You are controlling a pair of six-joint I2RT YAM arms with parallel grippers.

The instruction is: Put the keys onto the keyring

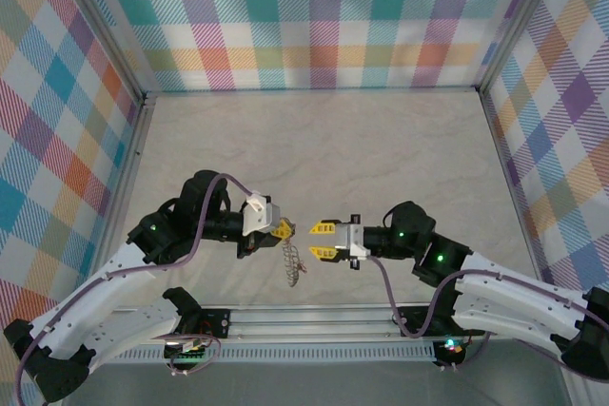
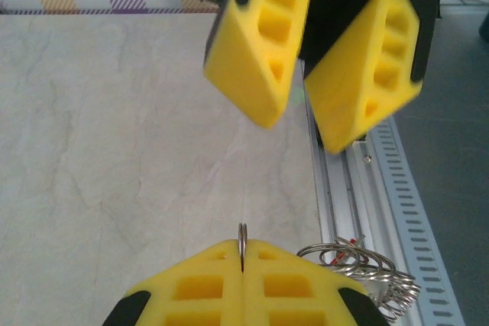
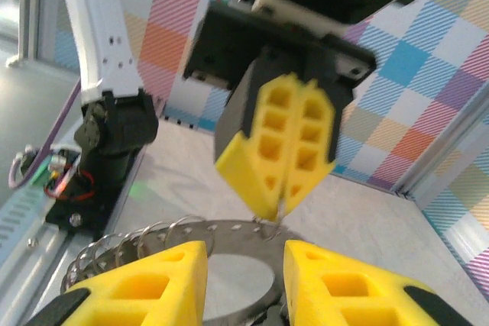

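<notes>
The left end effector [image 1: 283, 229] has its yellow fingers pressed together on a thin loop of the large grey coiled-wire keyring [image 1: 292, 266]. The keyring dangles beneath it above the pale counter [image 1: 314, 140], long axis hanging downward. The right end effector [image 1: 321, 241] faces it head-on from just beside, fingers spread and empty. The ring lies straight ahead of that end effector and a little lower. The left arm is the nearer, since it holds the ring. A red fleck [image 2: 351, 241] among the coils may be one of the keys, but I cannot tell. I see no brand, label or readable writing.
</notes>
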